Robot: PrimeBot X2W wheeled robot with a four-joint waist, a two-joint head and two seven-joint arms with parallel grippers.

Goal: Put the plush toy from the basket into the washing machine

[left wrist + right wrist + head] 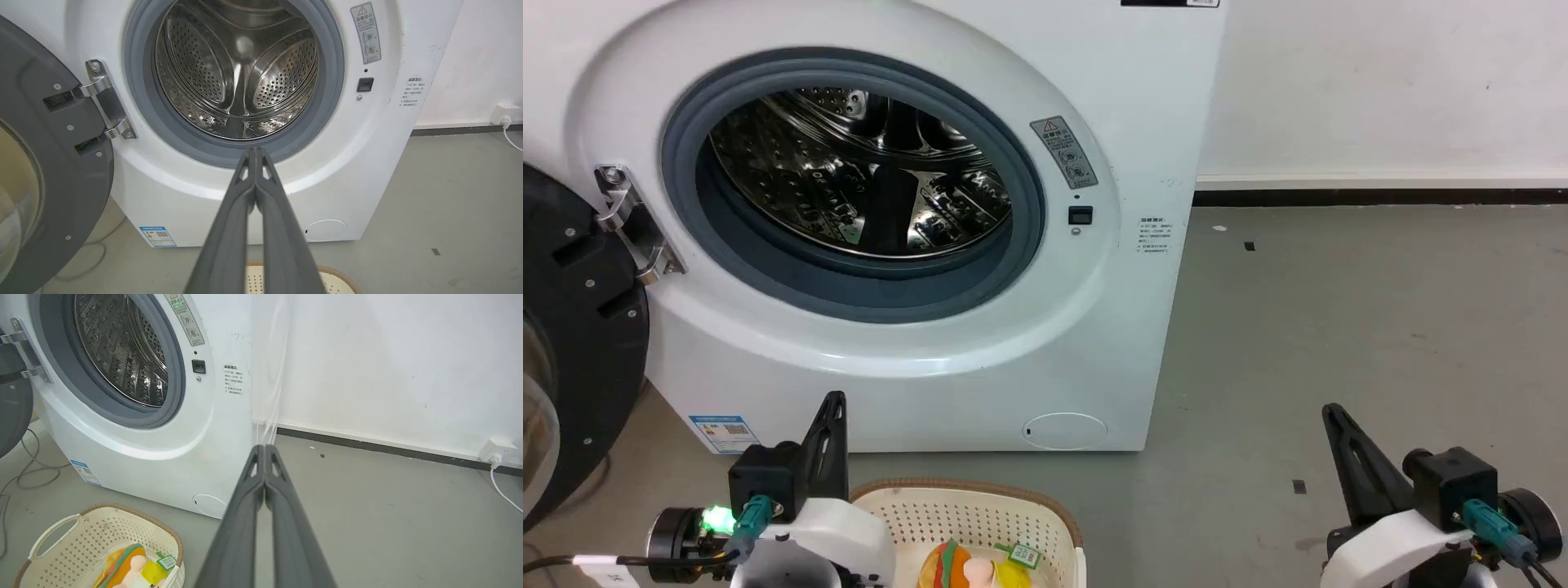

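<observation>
The plush toy (972,567) lies in the cream basket (1021,510) on the floor at the bottom of the head view; its orange-green stripes, yellow bib and green-white tag show. From the right wrist, the plush toy (130,567) rests low in the basket (98,526). Behind it stands the white washing machine (907,351) with its steel drum (866,163) exposed and its black-rimmed door (572,327) swung out to the left. My left gripper (835,400) is shut and empty, just left of the basket. My right gripper (1331,412) is shut and empty, far right over bare floor.
Grey floor (1339,327) stretches right of the washer to a white wall with a dark skirting strip (1380,196). A wall socket with a white cable (496,453) sits at the far right. Grey cables (28,473) trail on the floor left of the washer.
</observation>
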